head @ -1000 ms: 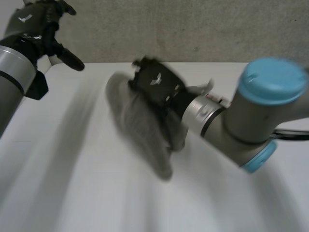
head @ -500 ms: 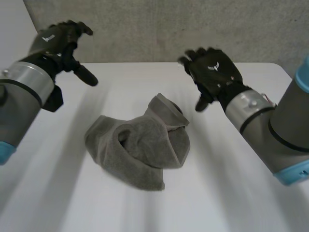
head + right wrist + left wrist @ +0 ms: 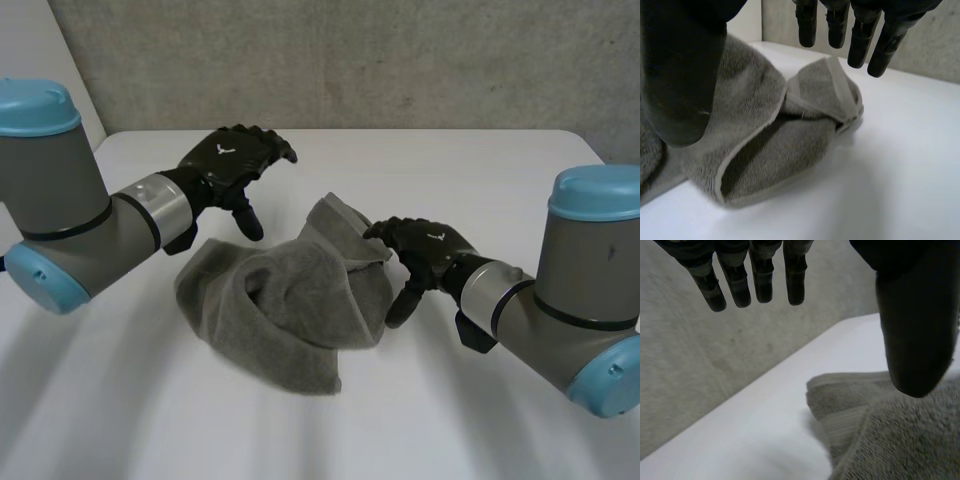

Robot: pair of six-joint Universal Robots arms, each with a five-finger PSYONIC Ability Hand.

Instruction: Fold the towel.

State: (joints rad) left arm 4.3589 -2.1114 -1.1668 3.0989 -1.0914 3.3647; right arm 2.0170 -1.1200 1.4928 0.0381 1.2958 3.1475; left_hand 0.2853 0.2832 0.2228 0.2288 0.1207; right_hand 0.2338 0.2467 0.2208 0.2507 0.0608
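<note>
Towel: a grey terry towel point(image 3: 290, 300) lies crumpled in a loose, rounded heap on the counter, between the two hands. It is bunched rather than flat, with a hollow pocket in its middle.
Towel's hem: a banded edge folds over into a raised flap on the side nearest the right hand's fingertips.
Left hand: the left hand point(image 3: 232, 165) hangs over the towel's far corner, palm down. Its fingers point(image 3: 760, 275) are straight and spread well away from the thumb point(image 3: 915, 330). It holds nothing, and the towel lies below the thumb. Whether the thumb tip touches the cloth, I cannot tell.
Right hand: the right hand point(image 3: 425, 250) sits just beside the towel's raised flap. Its fingers point(image 3: 860, 40) are relaxed and only lightly bent, and its thumb point(image 3: 682, 80) points down beside the heap. Nothing is in its grasp, and the towel lies under and ahead of its palm.
Counter: the white counter point(image 3: 480, 170) is bare beyond each hand's fingertips.
Wall: a rough grey wall point(image 3: 350, 60) stands behind the counter's far edge.
</note>
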